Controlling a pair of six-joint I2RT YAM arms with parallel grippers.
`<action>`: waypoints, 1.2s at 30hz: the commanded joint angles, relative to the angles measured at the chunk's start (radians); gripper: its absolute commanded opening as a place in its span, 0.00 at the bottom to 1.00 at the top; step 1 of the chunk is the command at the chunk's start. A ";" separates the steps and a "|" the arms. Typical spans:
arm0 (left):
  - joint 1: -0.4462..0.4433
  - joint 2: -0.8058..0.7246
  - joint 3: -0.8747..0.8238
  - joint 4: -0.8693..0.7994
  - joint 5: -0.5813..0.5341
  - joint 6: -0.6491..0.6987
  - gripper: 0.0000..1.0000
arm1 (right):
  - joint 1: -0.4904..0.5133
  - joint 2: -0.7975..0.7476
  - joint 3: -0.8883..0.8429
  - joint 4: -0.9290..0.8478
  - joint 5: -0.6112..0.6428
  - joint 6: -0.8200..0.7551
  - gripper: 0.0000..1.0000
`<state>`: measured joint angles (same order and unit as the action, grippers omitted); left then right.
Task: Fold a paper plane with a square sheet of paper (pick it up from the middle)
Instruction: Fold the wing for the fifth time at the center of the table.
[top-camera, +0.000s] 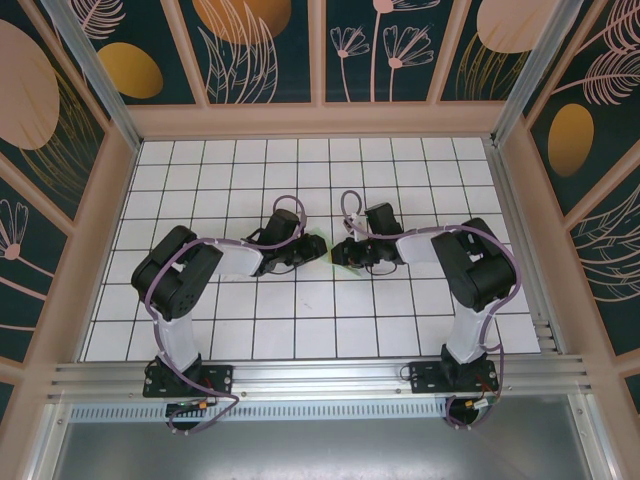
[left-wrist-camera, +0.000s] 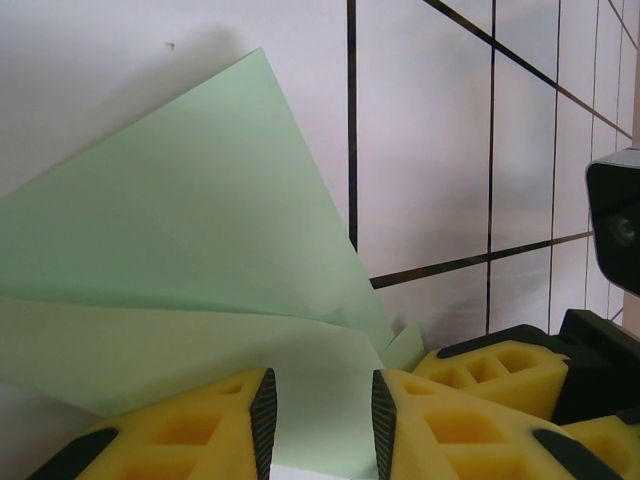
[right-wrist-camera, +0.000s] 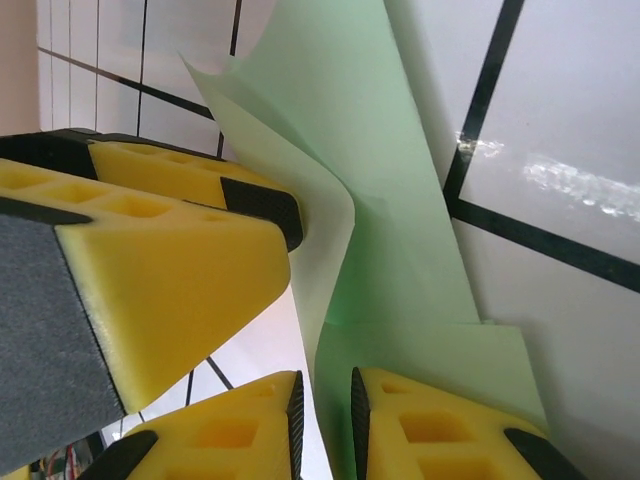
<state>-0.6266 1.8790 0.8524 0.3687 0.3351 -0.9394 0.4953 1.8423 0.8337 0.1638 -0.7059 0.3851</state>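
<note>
You're mid-fold, by my reading: the pale mint-green square sheet of thin paper (top-camera: 322, 246) is neither flat nor a dart yet. It sits at the middle of the white grid-tiled table (top-camera: 200, 180), pinned between your two tools. The left two-finger gripper with yellow fingers (top-camera: 305, 250) is at its 9 o'clock and the right gripper (top-camera: 346, 254) at its 3 o'clock.

In the left wrist view, a triangular flap of the sheet (left-wrist-camera: 200, 200) lies under a paler layer, its point toward 12 o'clock. The right wrist view shows the paper (right-wrist-camera: 380, 180) creased lengthwise, with one layer curling up off the table.

On the left gripper (left-wrist-camera: 322, 400) the jaws stand partly apart, paper showing in the gap and no clamp on it that I can see. On the right gripper (right-wrist-camera: 326, 400) the jaws are parted by a narrow slit with a raised paper edge running down into it. I cannot tell whether the pads press that edge. The left gripper's fingers (right-wrist-camera: 170, 270) sit just beside the fold, at its 9 o'clock.

Your next move likely calls for flattening the raised layer and setting the crease. Hold one side down and draw the other along the fold, keeping the edges matched; thin paper will slide or buckle if pushed unevenly.

Both arms rise from bases at 6 o'clock, elbows bowed outward to 9 and 3, forearms turned inward and wrists low over the table.
</note>
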 joint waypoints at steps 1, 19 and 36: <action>0.002 0.034 0.018 -0.048 -0.018 -0.010 0.34 | 0.012 -0.007 0.035 -0.052 0.022 -0.085 0.22; 0.015 -0.122 0.004 -0.031 0.002 -0.007 0.39 | 0.015 -0.050 -0.029 0.079 -0.040 -0.027 0.00; 0.043 -0.228 -0.158 0.152 0.029 0.007 0.47 | 0.031 -0.082 -0.193 0.458 -0.103 0.377 0.00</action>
<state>-0.5850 1.6268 0.7048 0.4397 0.3370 -0.9466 0.5190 1.7733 0.6636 0.5098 -0.7944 0.6781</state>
